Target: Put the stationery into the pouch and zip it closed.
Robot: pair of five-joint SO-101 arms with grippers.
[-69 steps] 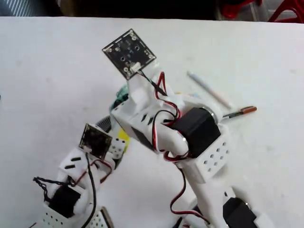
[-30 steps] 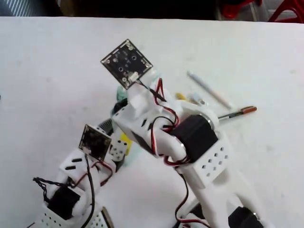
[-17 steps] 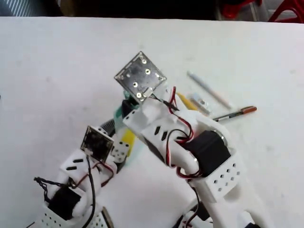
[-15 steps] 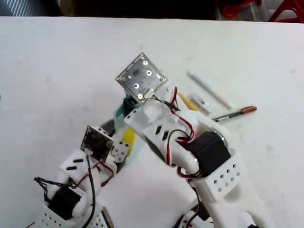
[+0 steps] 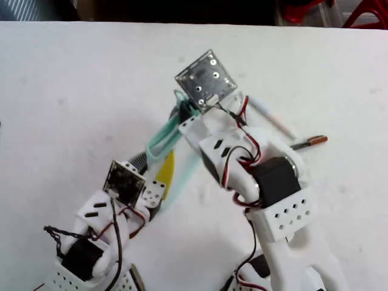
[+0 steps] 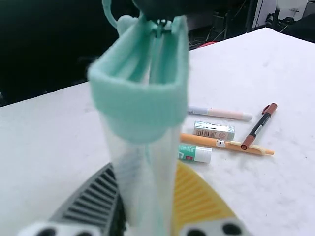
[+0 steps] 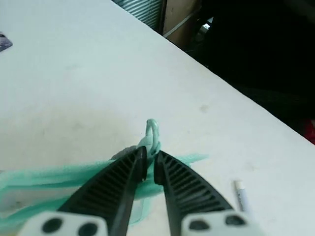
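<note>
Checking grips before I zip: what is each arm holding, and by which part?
Left gripper clamps the pouch by one end; right gripper pinches the zipper pull at the opposite end.

The pouch [image 6: 140, 162] is clear glossy plastic edged with matt cloth.

No legible text; print on small box [image 6: 213, 129], teal tube [image 6: 194, 153] unreadable.
</note>
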